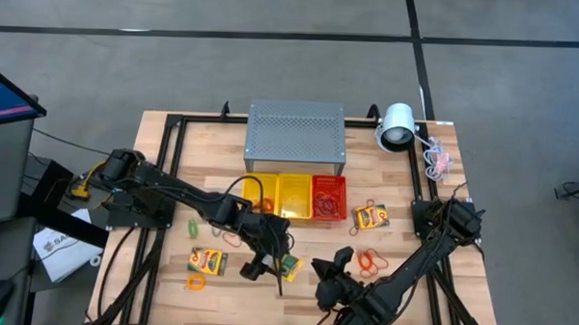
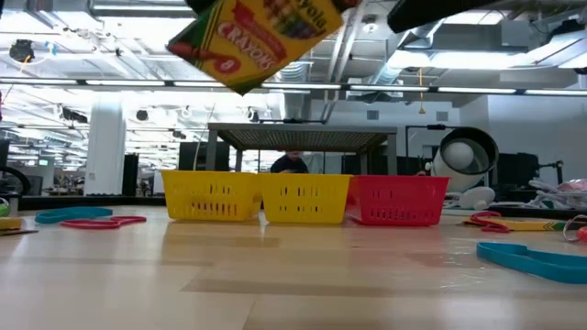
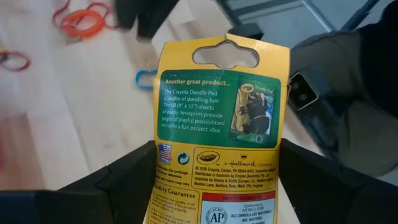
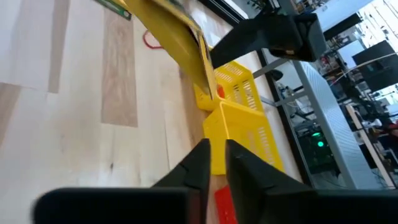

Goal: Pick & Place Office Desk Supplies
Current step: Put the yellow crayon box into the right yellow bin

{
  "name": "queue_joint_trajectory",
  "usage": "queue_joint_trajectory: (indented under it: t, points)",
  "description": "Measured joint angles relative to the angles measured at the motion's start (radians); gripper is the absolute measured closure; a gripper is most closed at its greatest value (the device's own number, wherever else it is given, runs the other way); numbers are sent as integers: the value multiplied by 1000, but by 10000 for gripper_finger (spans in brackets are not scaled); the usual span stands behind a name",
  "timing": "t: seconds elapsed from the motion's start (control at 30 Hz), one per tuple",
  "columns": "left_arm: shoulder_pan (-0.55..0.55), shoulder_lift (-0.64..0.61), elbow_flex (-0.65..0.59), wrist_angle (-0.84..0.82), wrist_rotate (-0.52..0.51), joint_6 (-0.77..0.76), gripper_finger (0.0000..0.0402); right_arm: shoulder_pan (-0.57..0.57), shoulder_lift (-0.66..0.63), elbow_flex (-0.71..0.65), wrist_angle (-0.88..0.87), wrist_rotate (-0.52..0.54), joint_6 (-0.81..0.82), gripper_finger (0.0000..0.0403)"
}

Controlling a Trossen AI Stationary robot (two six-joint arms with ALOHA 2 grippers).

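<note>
Risk: the crayon box (image 3: 217, 124) could slip or swing, since I hold it by its lower end only, tilted, above the table (image 1: 478, 285). Left gripper (image 1: 267, 266) is clamped on that box in front of the yellow baskets (image 1: 281, 195). Right gripper (image 4: 214, 163) sits nearly closed, holding nothing, just beside the box.

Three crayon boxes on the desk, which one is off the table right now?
The crayon box clamped in the left gripper, hanging tilted above the table. The other two boxes lie flat on the wood.
</note>
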Motion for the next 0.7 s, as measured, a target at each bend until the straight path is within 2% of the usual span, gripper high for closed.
queue_joint_trajectory:
  t: [0.23,0.37,0.53,0.7]
  points:
    - [0,3,-1,-13,1,-8,101,-6,0,0,72,1,-83,262]
    - [0,3,-1,-13,32,-25,101,-14,0,0,155,5,-193,223]
    - [6,3,-1,-6,42,-31,101,-38,0,0,275,2,-353,200]
    - [6,3,-1,-8,58,-41,101,-50,0,0,284,1,-395,202]
